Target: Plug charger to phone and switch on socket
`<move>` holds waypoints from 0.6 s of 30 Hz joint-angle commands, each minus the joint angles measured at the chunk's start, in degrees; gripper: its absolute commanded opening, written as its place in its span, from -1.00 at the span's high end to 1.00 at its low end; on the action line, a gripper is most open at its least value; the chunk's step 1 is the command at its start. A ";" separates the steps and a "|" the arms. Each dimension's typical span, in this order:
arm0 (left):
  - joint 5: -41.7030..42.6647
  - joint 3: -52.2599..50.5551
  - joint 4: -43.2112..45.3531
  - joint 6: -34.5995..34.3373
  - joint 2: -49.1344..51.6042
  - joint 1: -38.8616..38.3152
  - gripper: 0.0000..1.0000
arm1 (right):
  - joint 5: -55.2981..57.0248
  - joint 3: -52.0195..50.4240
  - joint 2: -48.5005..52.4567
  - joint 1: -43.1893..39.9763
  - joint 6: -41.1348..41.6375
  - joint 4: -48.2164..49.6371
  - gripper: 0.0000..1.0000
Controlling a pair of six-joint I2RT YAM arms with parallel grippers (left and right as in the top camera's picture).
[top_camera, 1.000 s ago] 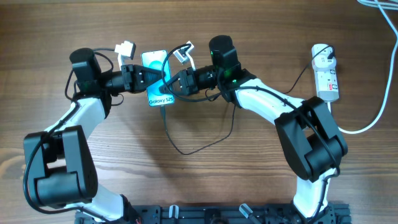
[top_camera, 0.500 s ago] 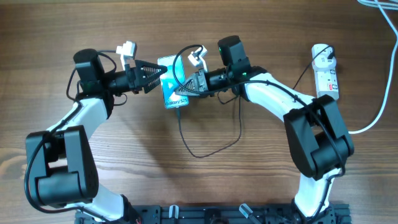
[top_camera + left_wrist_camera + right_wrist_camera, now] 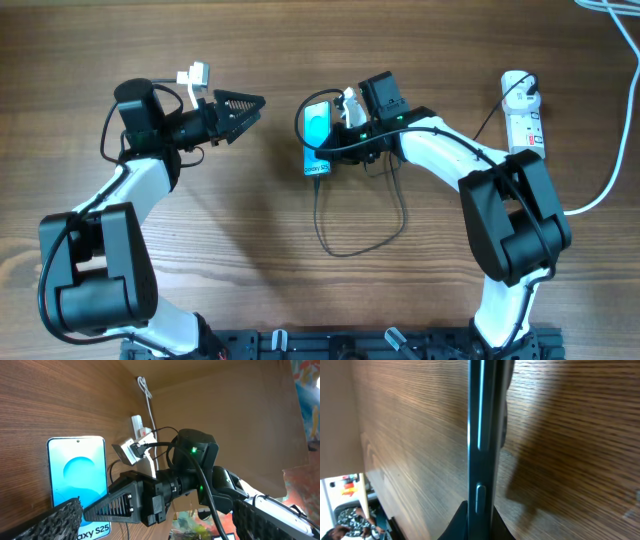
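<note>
The phone, with its turquoise screen, is tipped up on its long edge above the table, and my right gripper is shut on it. In the right wrist view only its dark side edge with buttons shows, pinched between my fingers. The black charger cable leaves the phone's lower short edge, loops over the table and runs up to the socket at the far right, where a black plug sits. My left gripper stands open and empty, apart from the phone on its right.
A thick white cord curves from the socket towards the right edge. Another white cable lies in the top right corner. Both arm bases stand at the front edge.
My left gripper opened and let go of the phone. My right gripper carried the phone to the right, and the cable loop followed it.
</note>
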 commanded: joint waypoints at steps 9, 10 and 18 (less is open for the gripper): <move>-0.09 0.76 0.17 0.94 -0.74 0.11 -1.00 | 1.11 -5.73 0.11 0.24 0.04 2.01 0.92; -0.09 0.76 0.15 0.94 -0.74 0.11 -1.00 | 1.11 -6.27 0.11 0.24 0.57 2.62 0.91; -0.09 0.76 0.15 0.94 -0.74 0.11 -1.00 | 1.44 -6.36 3.61 0.24 5.86 7.72 0.91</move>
